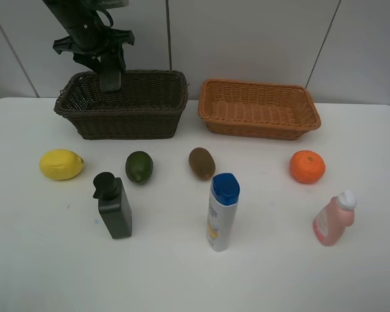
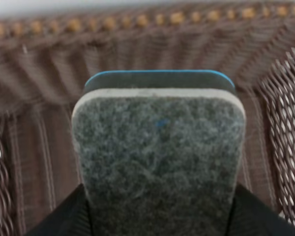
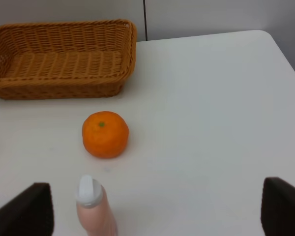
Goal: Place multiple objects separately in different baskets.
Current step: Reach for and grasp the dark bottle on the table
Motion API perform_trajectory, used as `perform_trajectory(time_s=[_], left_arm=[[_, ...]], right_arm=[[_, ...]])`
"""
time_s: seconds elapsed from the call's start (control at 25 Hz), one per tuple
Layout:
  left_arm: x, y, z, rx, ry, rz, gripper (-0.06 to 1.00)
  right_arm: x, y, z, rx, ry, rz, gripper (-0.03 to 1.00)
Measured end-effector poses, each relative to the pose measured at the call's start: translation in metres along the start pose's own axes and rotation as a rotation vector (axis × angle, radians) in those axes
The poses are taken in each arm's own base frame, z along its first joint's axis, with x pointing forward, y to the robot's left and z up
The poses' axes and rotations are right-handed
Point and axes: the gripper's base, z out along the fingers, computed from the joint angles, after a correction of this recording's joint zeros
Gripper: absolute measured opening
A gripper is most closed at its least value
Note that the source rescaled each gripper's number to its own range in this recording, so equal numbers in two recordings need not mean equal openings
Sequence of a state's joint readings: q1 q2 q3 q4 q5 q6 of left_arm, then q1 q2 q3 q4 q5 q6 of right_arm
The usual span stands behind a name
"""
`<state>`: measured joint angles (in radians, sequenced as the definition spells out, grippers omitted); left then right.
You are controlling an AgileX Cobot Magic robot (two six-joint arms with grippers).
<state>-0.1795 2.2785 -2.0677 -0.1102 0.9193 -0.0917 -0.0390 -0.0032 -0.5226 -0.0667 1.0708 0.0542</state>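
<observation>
My left fingers (image 2: 64, 219) held the flat dark green block (image 2: 157, 157) inside the dark brown wicker basket (image 1: 127, 120); next I needed to open them.

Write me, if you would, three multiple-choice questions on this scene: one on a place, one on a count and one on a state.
1. The flat block is: A lying on the table; B held by the left end effector over the dark brown basket; C in the right end effector.
2. Fruits on the table: A two; B four; C six.
3. The right end effector is: A open and empty; B shut on a fruit; C shut on a bottle.
Answers: 1 B, the left wrist view shows it gripped with wicker around; 2 B, lemon, green fruit, kiwi, orange; 3 A, its fingers stand far apart, gripping nothing.
</observation>
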Motion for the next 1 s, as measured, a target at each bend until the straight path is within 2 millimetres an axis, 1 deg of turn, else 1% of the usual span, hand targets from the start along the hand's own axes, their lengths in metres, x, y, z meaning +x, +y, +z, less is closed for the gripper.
perform_trajectory(time_s=[0.04, 0.08, 0.12, 0.2, 0.28, 0.4, 0.48, 0.6, 0.68, 0.76, 0.8, 0.88, 0.96, 1.0], left_arm=[[-0.004, 0.000, 0.001, -0.004, -0.015, -0.003, 0.55], [-0.007, 0.000, 0.002, -0.005, -0.025, -0.017, 0.73], [-0.009, 0.000, 0.003, -0.005, -0.028, -0.033, 0.86], [-0.009, -0.001, 0.000, -0.006, -0.014, -0.080, 0.96], [-0.007, -0.002, -0.005, -0.007, 0.037, -0.115, 0.99], [-0.003, -0.004, -0.019, -0.005, 0.128, -0.132, 1.00], [-0.005, -0.007, -0.028, 0.015, 0.131, -0.140, 1.00], [-0.006, -0.016, -0.040, 0.099, 0.123, -0.174, 1.00], [-0.002, -0.026, -0.050, 0.170, 0.138, -0.187, 1.00], [0.011, -0.039, -0.062, 0.200, 0.167, -0.158, 1.00], [0.021, -0.046, -0.070, 0.197, 0.187, -0.138, 1.00], [0.045, -0.058, -0.085, 0.176, 0.229, -0.093, 1.00], [0.076, -0.072, -0.103, 0.146, 0.270, -0.029, 1.00], [0.090, -0.077, -0.108, 0.134, 0.292, -0.002, 1.00]], right_arm=[[0.000, 0.000, 0.000, 0.000, 0.000, 0.000, 1.00], [0.000, 0.000, 0.000, 0.000, 0.000, 0.000, 1.00], [0.000, 0.000, 0.000, 0.000, 0.000, 0.000, 1.00], [0.000, 0.000, 0.000, 0.000, 0.000, 0.000, 1.00], [0.000, 0.000, 0.000, 0.000, 0.000, 0.000, 1.00], [0.000, 0.000, 0.000, 0.000, 0.000, 0.000, 1.00], [0.000, 0.000, 0.000, 0.000, 0.000, 0.000, 1.00], [0.000, 0.000, 0.000, 0.000, 0.000, 0.000, 1.00], [0.000, 0.000, 0.000, 0.000, 0.000, 0.000, 1.00], [0.000, 0.000, 0.000, 0.000, 0.000, 0.000, 1.00], [0.000, 0.000, 0.000, 0.000, 0.000, 0.000, 1.00], [0.000, 0.000, 0.000, 0.000, 0.000, 0.000, 1.00], [0.000, 0.000, 0.000, 0.000, 0.000, 0.000, 1.00], [0.000, 0.000, 0.000, 0.000, 0.000, 0.000, 1.00]])
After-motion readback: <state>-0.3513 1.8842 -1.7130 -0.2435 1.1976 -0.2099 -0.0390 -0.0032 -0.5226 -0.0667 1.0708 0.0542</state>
